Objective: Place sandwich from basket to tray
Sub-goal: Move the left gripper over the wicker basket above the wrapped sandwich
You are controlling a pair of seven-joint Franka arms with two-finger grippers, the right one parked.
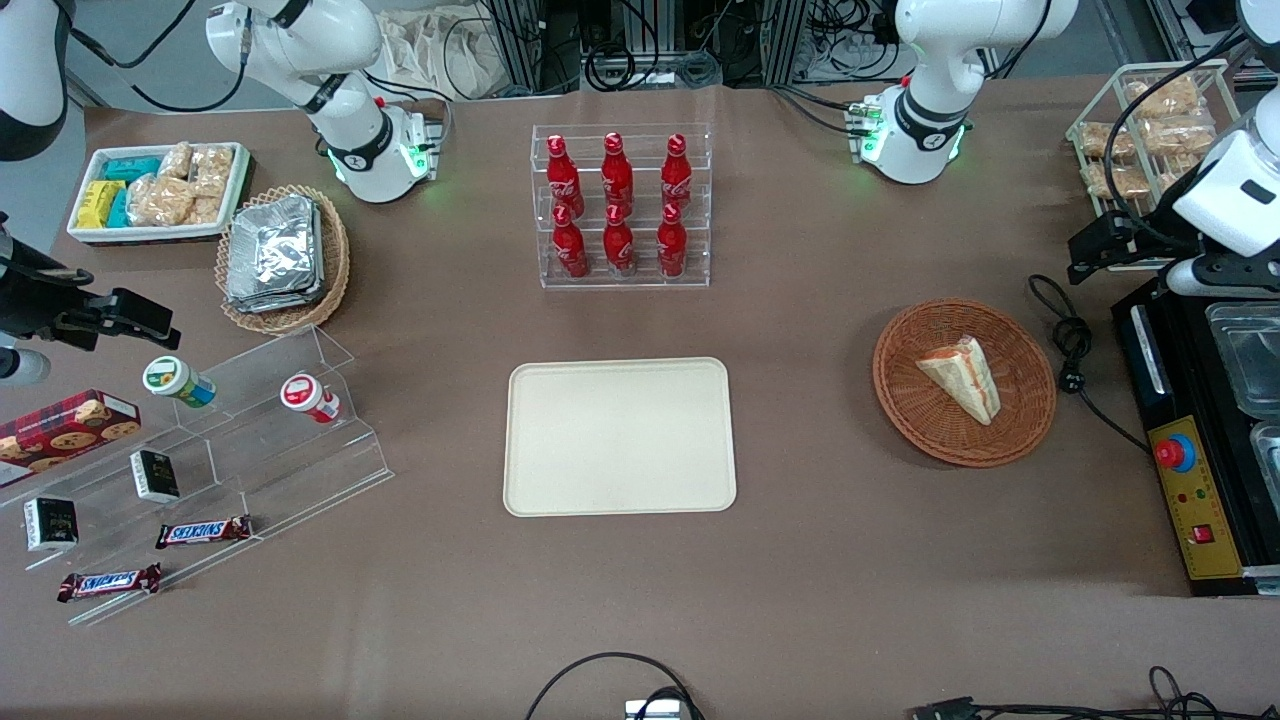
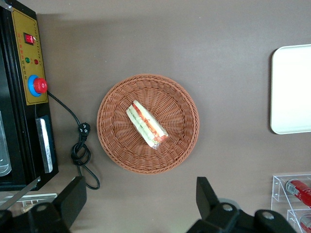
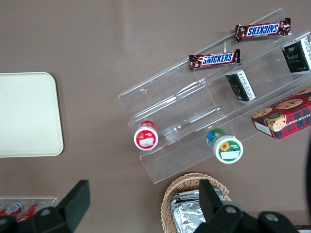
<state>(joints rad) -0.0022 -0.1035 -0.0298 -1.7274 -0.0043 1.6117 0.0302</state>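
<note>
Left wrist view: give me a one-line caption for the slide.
Open claw hovers above the basket holding the sandwich, tray bare beside it.

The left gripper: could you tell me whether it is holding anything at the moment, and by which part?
Nothing is held. The left gripper hangs open above the basket, and the sandwich lies in it untouched.

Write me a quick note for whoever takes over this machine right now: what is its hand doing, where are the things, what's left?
Hand: open, holding nothing, raised above the table near the basket.
Sandwich: lying in the basket, untouched.
Tray: mid-table, nearer the front camera than the red bottles, nothing on it.
Done: nothing yet.
Left: lower onto the sandwich, grip it, carry it to the tray, let go.
</note>
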